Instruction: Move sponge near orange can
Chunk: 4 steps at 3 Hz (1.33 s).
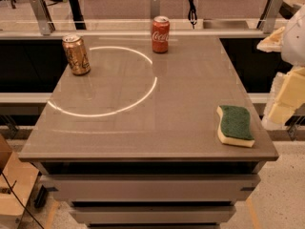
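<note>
Sponge [235, 125] flat at table [143, 137] front-right, well apart from orange can [76, 55] back-left. 1 red can [160, 34] back-center. Gripper [286, 101] off the right edge, near the sponge; open.

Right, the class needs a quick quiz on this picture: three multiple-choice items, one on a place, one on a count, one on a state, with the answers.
1. Where on the table does the sponge lie?
A. near the front right corner
B. between the two cans
C. at the far left edge

2. How many drink cans stand on the table?
A. one
B. two
C. three

3. How is the robot's hand placed?
A. clamped on the sponge
B. resting on the middle of the table
C. off the table's right side, apart from the sponge

Answers:
1 A: the sponge sits by the right edge, close to the front.
2 B: only the orange can and the red Coca-Cola can stand there.
3 C: a gap shows between the hand and the sponge.
</note>
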Each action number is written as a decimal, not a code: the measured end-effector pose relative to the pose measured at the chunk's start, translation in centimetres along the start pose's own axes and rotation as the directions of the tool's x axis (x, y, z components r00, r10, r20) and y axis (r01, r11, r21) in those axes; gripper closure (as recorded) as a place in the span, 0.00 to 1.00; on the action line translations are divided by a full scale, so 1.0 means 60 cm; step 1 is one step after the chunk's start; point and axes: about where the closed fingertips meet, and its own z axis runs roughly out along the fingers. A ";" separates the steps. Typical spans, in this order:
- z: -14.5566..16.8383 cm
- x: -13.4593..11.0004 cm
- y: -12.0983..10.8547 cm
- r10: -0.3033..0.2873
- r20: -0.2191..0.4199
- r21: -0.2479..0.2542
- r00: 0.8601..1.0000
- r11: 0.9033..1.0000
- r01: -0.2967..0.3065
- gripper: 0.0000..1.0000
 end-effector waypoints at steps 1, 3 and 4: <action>0.025 0.001 -0.015 -0.024 0.070 -0.015 0.997 1.000 0.025 0.00; 0.129 0.028 -0.008 0.042 0.218 -0.066 0.975 0.997 -0.028 0.00; 0.133 0.029 -0.008 0.046 0.219 -0.065 0.975 0.997 -0.033 0.00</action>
